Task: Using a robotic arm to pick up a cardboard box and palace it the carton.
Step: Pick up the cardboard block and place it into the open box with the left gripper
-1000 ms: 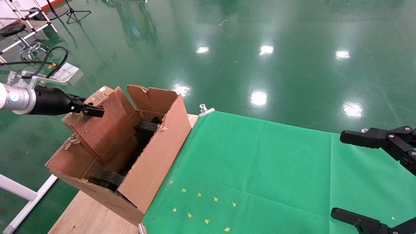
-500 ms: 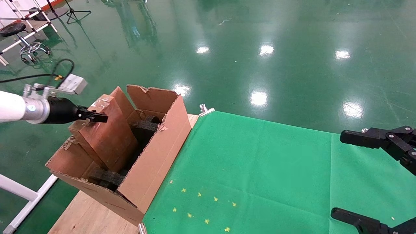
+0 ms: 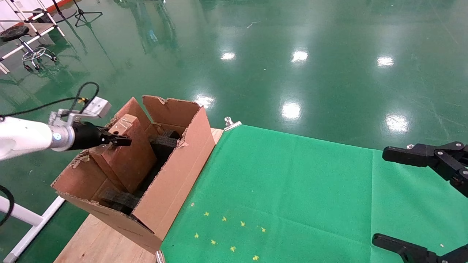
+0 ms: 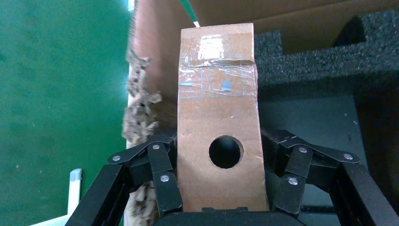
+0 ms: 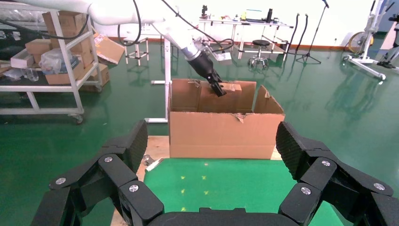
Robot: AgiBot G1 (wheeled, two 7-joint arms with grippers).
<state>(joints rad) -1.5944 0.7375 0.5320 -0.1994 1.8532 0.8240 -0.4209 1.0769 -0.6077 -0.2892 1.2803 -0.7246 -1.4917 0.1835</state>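
Nearest you, the right gripper [image 3: 420, 204] hangs idle over the green cloth [image 3: 292, 190], its jaws spread wide and holding nothing; its ribbed black pads [image 5: 296, 150] show clearly in the right wrist view.

Beyond the cloth, on the bare wooden tabletop [image 3: 95, 241], stands the carton [image 3: 172, 179]: large, brown, corrugated, with tall flaps torn ragged along their edges and black foam blocks [image 4: 324, 56] lining its inside.

Farther left, the robotic arm [image 3: 22, 136] reaches in over the carton's far flap, and its left gripper [image 3: 119, 140] is closed on the cardboard box [image 3: 128, 153], with one linkage finger against each broad face near the narrow top end. The box stands tilted, its lower part already down inside the carton between flap and foam.

Handling, as you may judge it: the box is a stiff, slab-shaped shell of plain board, probably light (the fingers carry it by one end without visible sag). Clear tape [image 4: 214, 70] over the seams is glossy and likely slippery, so keep your hold on the bare board beside the round hole [image 4: 226, 151], clear of the tape. The walls may dent under hard pressure; grip firmly, not crushingly. The foam is soft and should cushion the release.
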